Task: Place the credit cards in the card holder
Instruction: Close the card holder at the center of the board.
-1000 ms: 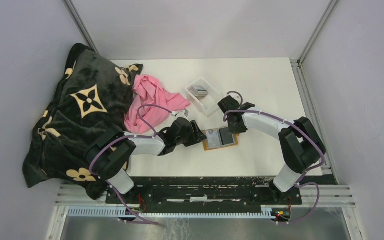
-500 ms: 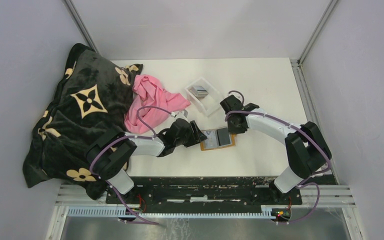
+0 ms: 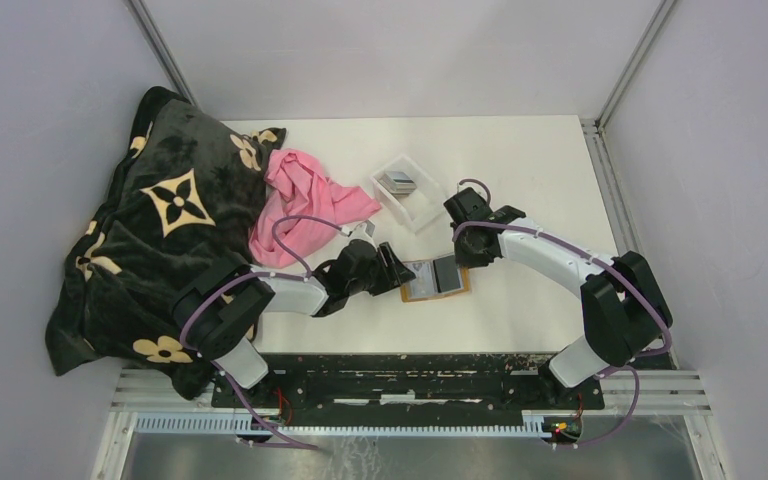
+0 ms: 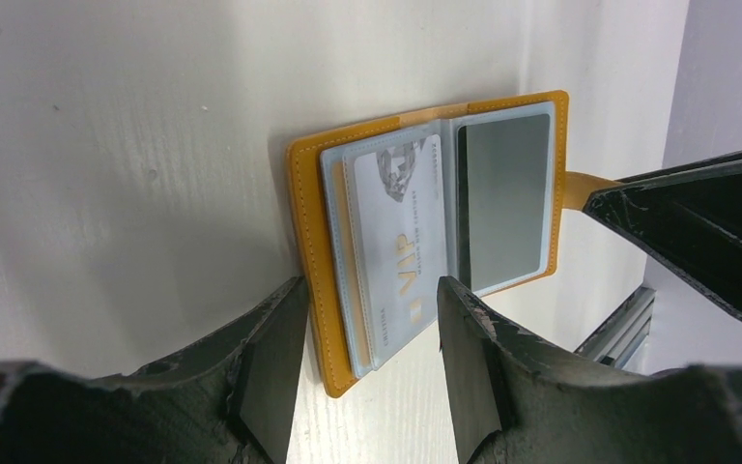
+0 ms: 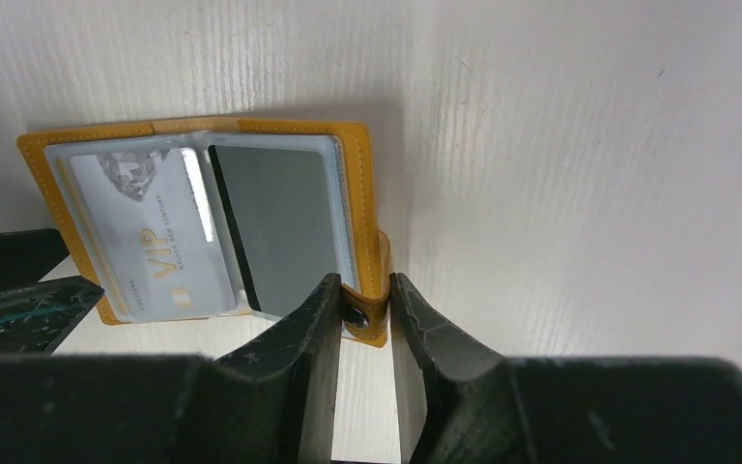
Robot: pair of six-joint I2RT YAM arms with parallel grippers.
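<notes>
Right gripper (image 5: 362, 309) pinches the tab (image 5: 375, 319) on the holder (image 5: 359, 174); left gripper (image 4: 369, 295) hangs open over it. One tug might fold it shut, lol.

Card holder (image 4: 307, 232) is orange, cloth (image 3: 305, 205) pink, blanket (image 3: 160, 230) black with cream flowers.
</notes>
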